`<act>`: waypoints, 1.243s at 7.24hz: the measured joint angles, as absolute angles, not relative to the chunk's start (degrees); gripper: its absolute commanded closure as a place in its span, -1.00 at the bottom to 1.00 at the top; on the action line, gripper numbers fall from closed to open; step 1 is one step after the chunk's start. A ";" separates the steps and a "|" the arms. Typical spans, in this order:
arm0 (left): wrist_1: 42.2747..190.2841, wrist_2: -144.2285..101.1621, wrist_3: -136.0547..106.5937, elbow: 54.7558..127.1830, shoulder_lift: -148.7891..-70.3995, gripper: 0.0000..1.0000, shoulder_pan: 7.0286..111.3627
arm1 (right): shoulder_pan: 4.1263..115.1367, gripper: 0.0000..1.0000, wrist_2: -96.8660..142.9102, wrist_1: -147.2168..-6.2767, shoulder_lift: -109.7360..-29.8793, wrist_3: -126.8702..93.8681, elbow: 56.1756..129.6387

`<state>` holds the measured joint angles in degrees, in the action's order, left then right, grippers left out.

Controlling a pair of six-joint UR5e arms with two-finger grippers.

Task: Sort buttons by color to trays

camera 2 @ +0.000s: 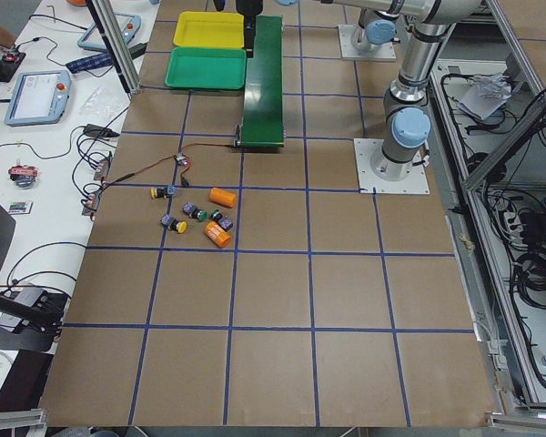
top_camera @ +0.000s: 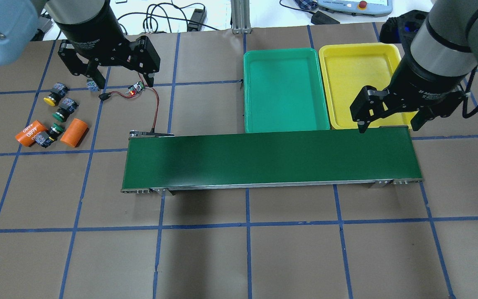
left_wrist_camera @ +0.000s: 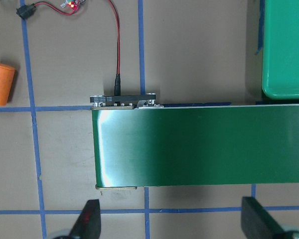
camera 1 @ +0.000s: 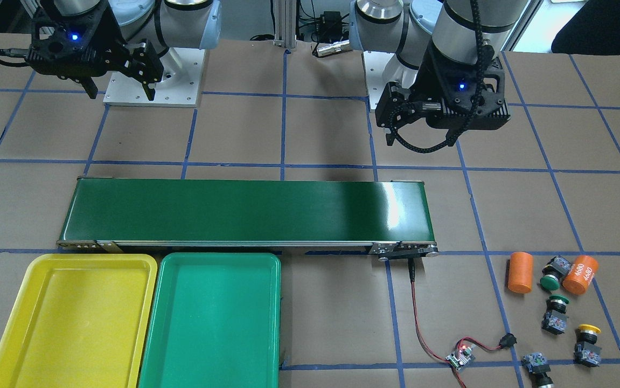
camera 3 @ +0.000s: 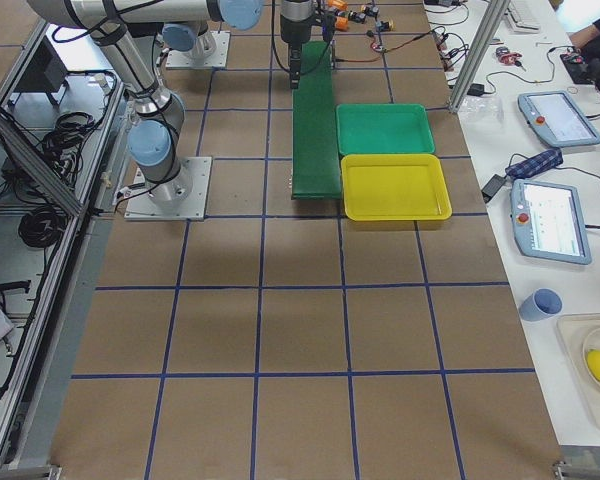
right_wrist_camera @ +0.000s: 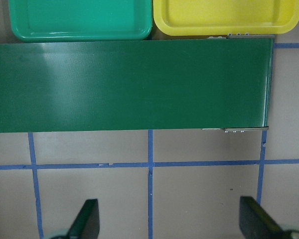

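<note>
The buttons lie in a cluster on the brown table: two green-capped ones [camera 1: 549,281] [camera 1: 558,301], a yellow one [camera 1: 589,328], and one at the frame's lower edge [camera 1: 535,364] whose cap is cut off. The yellow tray [camera 1: 72,318] and green tray [camera 1: 213,318] sit side by side, both bare. My left gripper [top_camera: 124,81] hangs open above the table near the conveyor's left end, holding nothing. My right gripper [top_camera: 388,124] hangs open over the conveyor's end by the yellow tray [top_camera: 359,79], also holding nothing.
A long dark-green conveyor belt [top_camera: 270,160] runs across the middle, with the trays against its far side. Two orange cylinders [top_camera: 74,132] [top_camera: 28,133] lie among the buttons. A small circuit board [top_camera: 135,88] with a red wire leads to the belt's end.
</note>
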<state>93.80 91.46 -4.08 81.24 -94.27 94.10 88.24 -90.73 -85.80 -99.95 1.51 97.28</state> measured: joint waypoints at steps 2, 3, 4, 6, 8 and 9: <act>94.27 91.74 -4.11 81.64 -93.18 -1.00 94.13 | 88.24 -1.00 -90.76 -85.73 -99.98 1.80 97.29; 94.35 91.85 -4.07 81.75 -92.94 -1.00 94.13 | 88.24 -1.00 -90.77 -85.72 -99.99 1.82 97.29; 94.34 91.88 -4.05 81.82 -93.20 -1.00 94.13 | 88.24 -1.00 -90.81 -85.75 -99.96 1.75 97.29; 94.23 91.85 -4.02 81.96 -94.10 -1.00 94.13 | 88.24 -1.00 -90.93 -85.70 -99.92 1.31 97.32; 93.74 91.63 -3.07 82.20 -95.53 -1.00 93.07 | 88.24 -1.00 -90.91 -85.56 -99.90 0.98 97.37; 93.53 91.54 1.24 82.82 -96.80 -1.00 91.29 | 88.24 -1.00 -90.89 -85.51 -99.94 0.96 97.38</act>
<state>93.53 91.54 1.24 82.82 -96.80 91.29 88.24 -90.89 -85.51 -99.94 0.96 97.38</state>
